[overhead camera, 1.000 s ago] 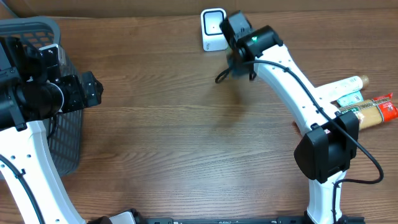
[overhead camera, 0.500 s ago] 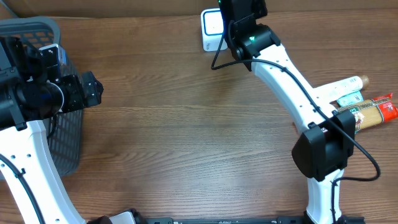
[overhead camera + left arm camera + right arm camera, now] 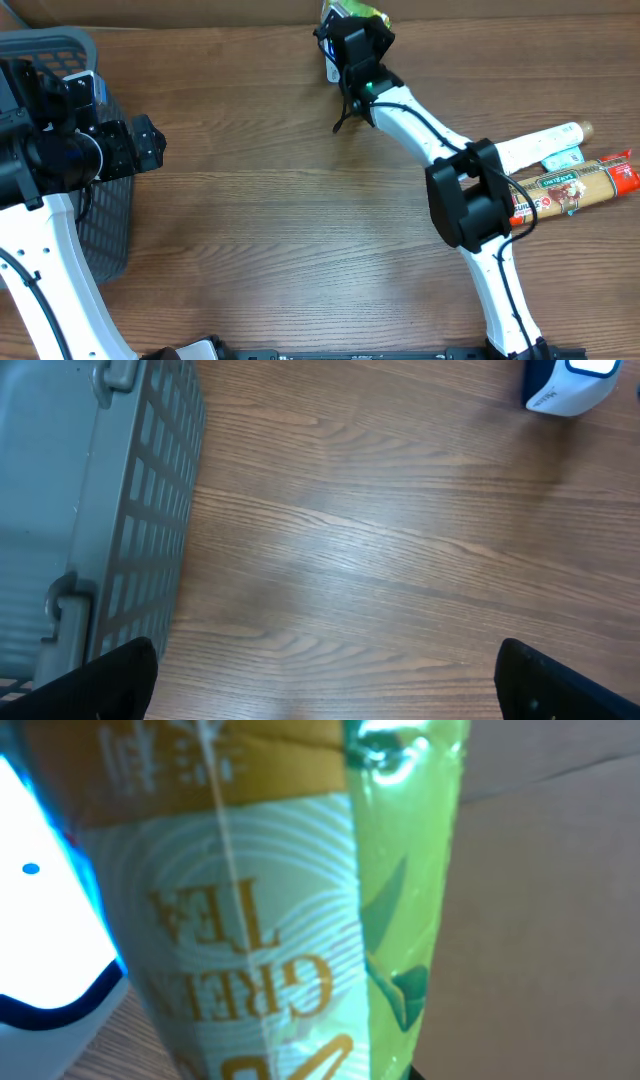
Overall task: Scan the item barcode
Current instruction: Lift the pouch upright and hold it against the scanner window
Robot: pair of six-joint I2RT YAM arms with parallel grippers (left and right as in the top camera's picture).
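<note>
The right end effector (image 3: 352,38) was reaching to the far edge of the tabletop (image 3: 280,220), near the middle of that edge, with its jaws closed narrowly on a green tea packet (image 3: 366,14). In the right wrist view the packet filled most of the frame, its yellow and pale-green face printed with "GREEN TEA" and a glossy green strip running down one side. The white scanner (image 3: 331,66) with its blue-lit window stood just beside the packet at the same far edge; whether the two touched could not be told. The left end effector (image 3: 325,685) hung over the left side of the tabletop with its jaws spread wide and nothing between them, only bare wood showing between the two dark fingertips. A grey slatted basket (image 3: 60,45) sat at the left edge, close beside that arm. Near the right edge lay a white tube (image 3: 540,142) and a long packet with red ends (image 3: 575,185), side by side.
</note>
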